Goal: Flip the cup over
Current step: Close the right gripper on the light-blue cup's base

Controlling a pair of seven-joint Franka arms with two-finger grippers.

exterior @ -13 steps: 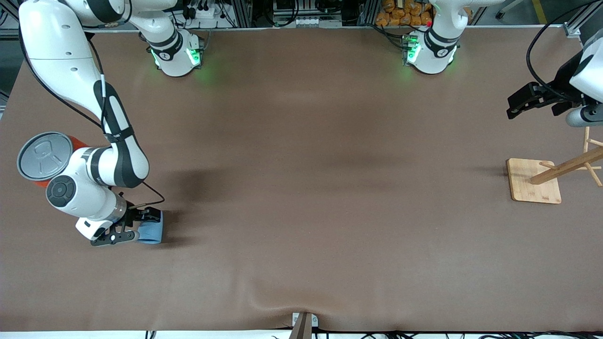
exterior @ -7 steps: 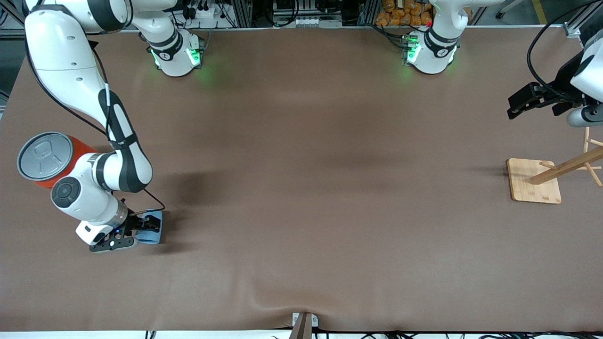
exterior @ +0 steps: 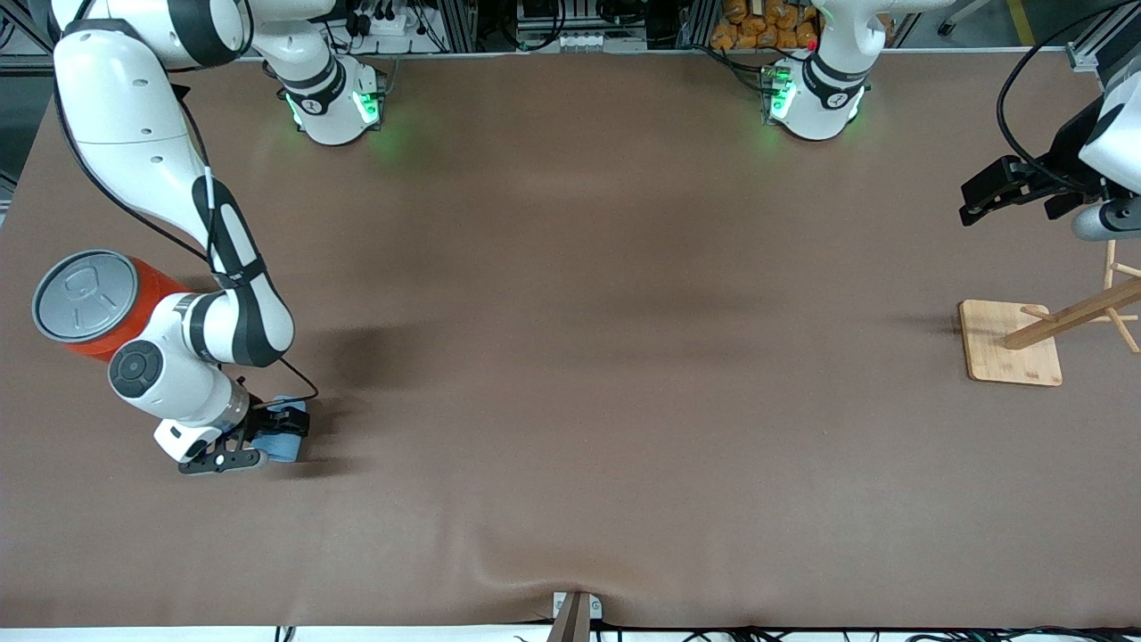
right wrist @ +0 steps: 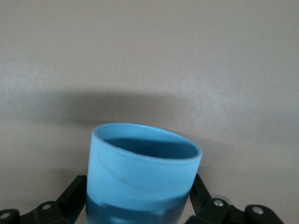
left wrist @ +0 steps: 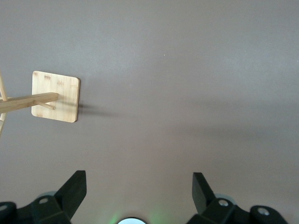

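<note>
The light-blue cup [exterior: 285, 446] lies on its side on the brown table near the right arm's end, its darker blue mouth [right wrist: 148, 147] facing away from the wrist. My right gripper [exterior: 265, 440] is low at the table with one finger on each side of the cup [right wrist: 142, 175]. In the right wrist view, the right gripper [right wrist: 139, 198] is filled by the cup. My left gripper [exterior: 980, 198] hangs open and empty over the table at the left arm's end, and the left arm waits there. Bare table shows between the open left gripper [left wrist: 139, 187] fingers.
A large orange can with a grey lid [exterior: 82, 299] stands close beside the right arm's wrist, farther from the front camera than the cup. A wooden rack on a square base [exterior: 1010, 344] stands under the left gripper, with the base [left wrist: 55, 95] seen from that wrist.
My right gripper has slid farther along the cup and its fingers have just begun to close around the cup's sides. The left arm has not moved.
</note>
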